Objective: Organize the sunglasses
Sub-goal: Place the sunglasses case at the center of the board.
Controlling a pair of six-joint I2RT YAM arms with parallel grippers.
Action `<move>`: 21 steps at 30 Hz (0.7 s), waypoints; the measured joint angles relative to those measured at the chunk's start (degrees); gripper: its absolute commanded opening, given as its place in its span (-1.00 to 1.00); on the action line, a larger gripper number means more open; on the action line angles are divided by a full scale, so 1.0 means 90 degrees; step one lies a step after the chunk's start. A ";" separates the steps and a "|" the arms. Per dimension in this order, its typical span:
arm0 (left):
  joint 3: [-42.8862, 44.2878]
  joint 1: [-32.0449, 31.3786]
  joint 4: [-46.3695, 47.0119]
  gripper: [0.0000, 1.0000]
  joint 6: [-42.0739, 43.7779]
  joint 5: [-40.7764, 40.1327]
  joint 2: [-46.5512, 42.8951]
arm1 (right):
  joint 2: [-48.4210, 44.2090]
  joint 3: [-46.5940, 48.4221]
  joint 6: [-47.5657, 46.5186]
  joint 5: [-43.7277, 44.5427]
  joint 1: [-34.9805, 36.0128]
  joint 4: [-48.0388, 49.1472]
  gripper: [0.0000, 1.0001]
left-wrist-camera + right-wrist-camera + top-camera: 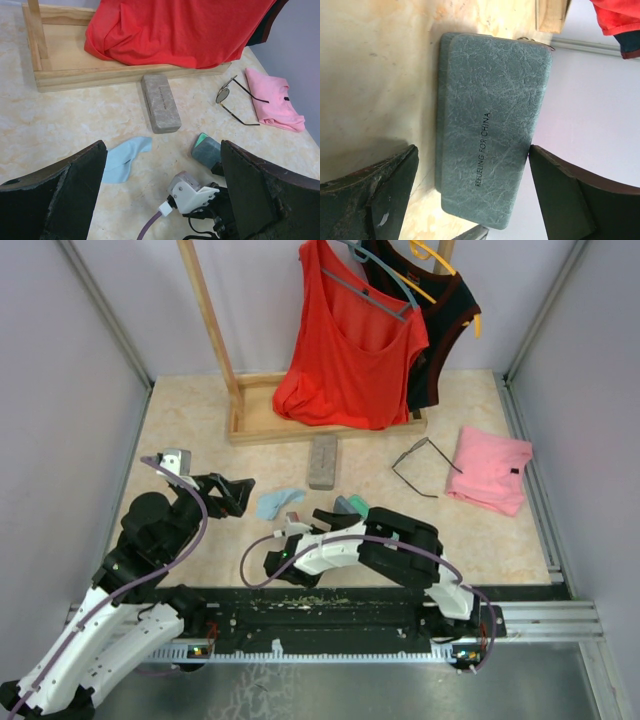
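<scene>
One pair of sunglasses (418, 466) (223, 95), thin and dark-framed, lies unfolded on the table to the right of centre, next to a pink garment. Neither gripper is near it. My left gripper (226, 494) (162, 145) hovers open and empty over the table's left side. My right gripper (335, 513) (472, 150) is open, its fingers (385, 190) standing either side of a grey-green glasses case (350, 505) (207, 151) (490, 130). There is a gap on the left side, and the other finger sits right at the case's edge.
A second grey case (323, 461) (160, 102) lies closed mid-table below a wooden rack base (250, 420) (100, 77) hung with a red top (350, 350). A light blue cloth (278, 502) (122, 159) lies between the grippers. The pink garment (490, 470) (275, 97) is at the right.
</scene>
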 measured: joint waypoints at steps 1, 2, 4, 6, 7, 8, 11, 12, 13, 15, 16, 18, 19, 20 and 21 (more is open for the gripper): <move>0.0000 0.0000 -0.0005 0.99 -0.0005 -0.0005 0.0000 | -0.0049 0.0007 -0.0015 -0.0061 0.0044 0.0027 0.82; 0.0000 0.0000 -0.0012 0.99 -0.0017 -0.0012 -0.0005 | -0.0114 0.0010 -0.0053 -0.0141 0.0092 0.0080 0.82; 0.0000 0.0000 -0.0056 0.99 -0.0044 -0.0068 -0.0044 | -0.0364 0.0010 -0.0131 -0.0362 0.0202 0.0219 0.83; 0.0000 0.0000 -0.0100 0.99 -0.0087 -0.0151 -0.0129 | -0.0656 0.0010 -0.0231 -0.0551 0.0274 0.0393 0.83; 0.0000 0.0000 -0.0114 0.99 -0.0095 -0.0194 -0.0175 | -0.0845 0.0007 -0.0279 -0.0634 0.0301 0.0512 0.83; 0.0000 0.0000 -0.0131 0.99 -0.0107 -0.0240 -0.0214 | -0.1054 0.0005 -0.0340 -0.0736 0.0323 0.0646 0.83; 0.0000 0.0000 -0.0202 0.99 -0.0141 -0.0347 -0.0248 | -0.1685 -0.0044 -0.0515 -0.0974 0.0340 0.1100 0.82; 0.0000 0.0000 -0.0238 0.99 -0.0155 -0.0369 -0.0243 | -0.2001 -0.0092 -0.0576 -0.1100 0.0311 0.1302 0.80; -0.0002 0.0000 -0.0272 0.99 -0.0180 -0.0389 -0.0240 | -0.2261 -0.0134 -0.0612 -0.1207 0.0279 0.1443 0.78; -0.0002 0.0000 -0.0311 0.99 -0.0221 -0.0403 -0.0233 | -0.2781 -0.0248 -0.0661 -0.1508 0.0129 0.1732 0.75; -0.0002 0.0000 -0.0308 0.99 -0.0255 -0.0406 -0.0214 | -0.3084 -0.0372 -0.0702 -0.1758 -0.0053 0.1957 0.73; -0.0002 0.0000 -0.0328 0.99 -0.0289 -0.0401 -0.0165 | -0.3660 -0.0687 -0.0707 -0.2166 -0.0549 0.2276 0.69; -0.0002 0.0000 -0.0340 0.99 -0.0308 -0.0396 -0.0119 | -0.3920 -0.0843 -0.0707 -0.2346 -0.0845 0.2395 0.67; -0.0002 0.0000 -0.0355 0.98 -0.0330 -0.0381 -0.0051 | -0.4211 -0.1027 -0.0692 -0.2596 -0.1241 0.2523 0.66; -0.0002 0.0000 -0.0369 0.98 -0.0352 -0.0355 0.0017 | -0.4437 -0.1183 -0.0661 -0.2764 -0.1581 0.2618 0.65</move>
